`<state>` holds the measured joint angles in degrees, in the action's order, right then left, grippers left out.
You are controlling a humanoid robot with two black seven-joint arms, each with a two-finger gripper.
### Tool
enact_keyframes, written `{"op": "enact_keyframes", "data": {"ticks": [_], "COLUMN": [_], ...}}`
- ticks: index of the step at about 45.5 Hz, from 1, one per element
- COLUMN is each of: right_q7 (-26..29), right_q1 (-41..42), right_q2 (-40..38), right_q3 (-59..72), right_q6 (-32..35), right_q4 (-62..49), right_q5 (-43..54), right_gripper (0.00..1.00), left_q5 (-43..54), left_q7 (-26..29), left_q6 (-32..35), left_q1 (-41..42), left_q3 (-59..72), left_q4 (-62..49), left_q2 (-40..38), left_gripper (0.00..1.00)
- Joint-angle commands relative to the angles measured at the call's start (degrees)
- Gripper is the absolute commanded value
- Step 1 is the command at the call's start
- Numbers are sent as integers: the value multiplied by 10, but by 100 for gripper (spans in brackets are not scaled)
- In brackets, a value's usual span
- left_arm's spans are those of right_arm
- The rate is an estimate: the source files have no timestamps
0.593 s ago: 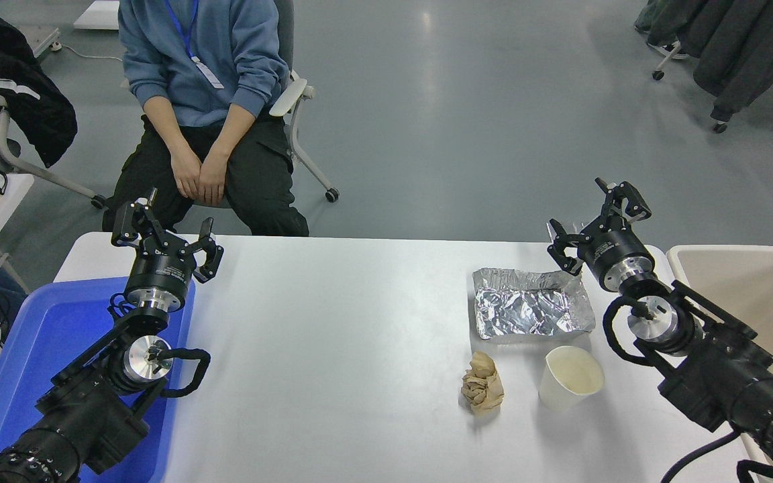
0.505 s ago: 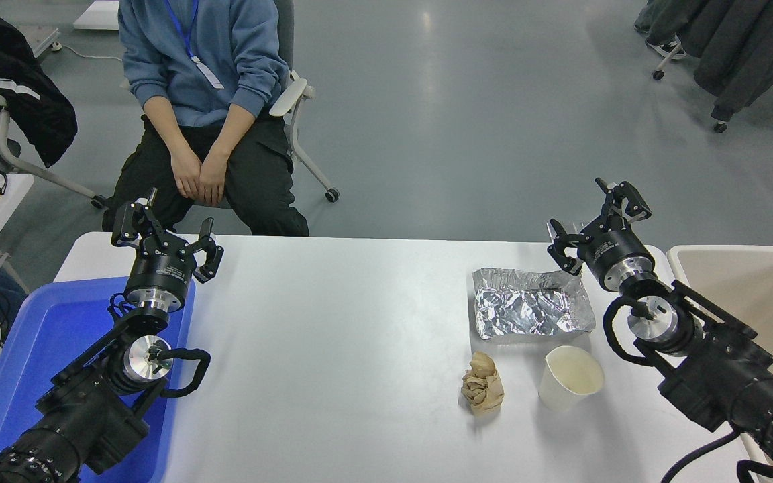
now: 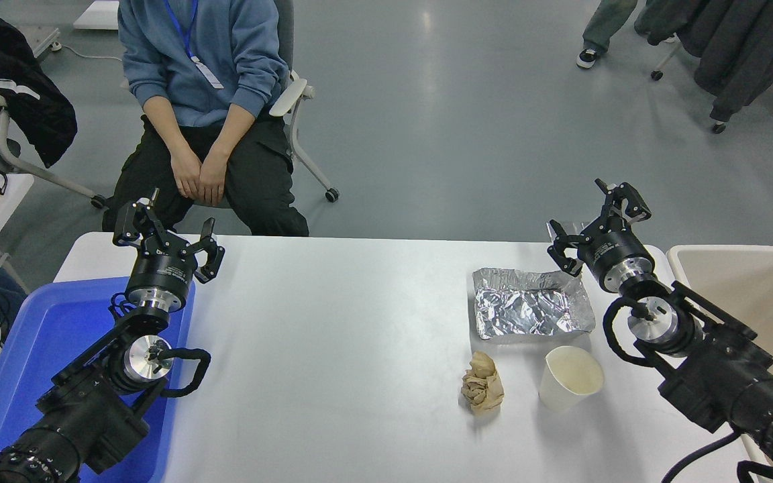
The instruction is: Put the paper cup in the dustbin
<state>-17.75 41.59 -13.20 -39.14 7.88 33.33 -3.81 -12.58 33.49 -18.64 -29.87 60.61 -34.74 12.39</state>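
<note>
A white table (image 3: pixel 359 349) fills the lower part of the scene, seen from above on the robot's side. Nearest the camera, two black arms reach in from the bottom corners. The left arm lies over a bright blue bin (image 3: pixel 37 349) at the table's left edge. Toward the right, the paper cup (image 3: pixel 570 378) stands upright on the table with its cream inside showing, and nothing grips it. Just to its left sits a crumpled brown paper ball (image 3: pixel 482 390), close by but apart from the cup. Beyond both lies a crinkled silver foil tray (image 3: pixel 531 303). The beige dustbin (image 3: pixel 749 288) stands at the table's right edge, partly hidden behind the right arm, with the cup well apart from it on the tabletop. Farther on, the left gripper (image 3: pixel 170 236) hangs near the table's far left corner, its fingers spread and holding nothing. The right gripper (image 3: pixel 598 215) hovers above the far edge beyond the foil tray, its fingers likewise spread wide and empty. Past the table, a person (image 3: pixel 205 107) in a blue sweatshirt sits on a chair with hands clasped in their lap. Dark coats (image 3: pixel 729 40) hang at the far right.
</note>
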Motion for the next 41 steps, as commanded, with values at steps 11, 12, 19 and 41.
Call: {"op": "enact_keyframes", "data": {"ticks": [11, 12, 19, 41], "right_q7": [-1, -1, -1, -13], "right_q1": [-43, -48, -87, -159], "right_q2": [-122, -132, -214, -366], "right_q3": [35, 35, 35, 37], "right_q6": [16, 15, 15, 14], "right_q4": [176, 191, 296, 401], "right_q5": [78, 86, 147, 378], "right_gripper": [100, 100, 100, 100], "left_q5": [0, 0, 0, 0], "left_q7": [0, 0, 0, 0], "left_q6": [0, 0, 0, 0], "left_q1": [0, 0, 0, 0], "left_q3": [-1, -1, -1, -1], "left_q4": [0, 0, 0, 0], "left_q2": [0, 0, 1, 1], "left_gripper": [100, 100, 100, 100]}}
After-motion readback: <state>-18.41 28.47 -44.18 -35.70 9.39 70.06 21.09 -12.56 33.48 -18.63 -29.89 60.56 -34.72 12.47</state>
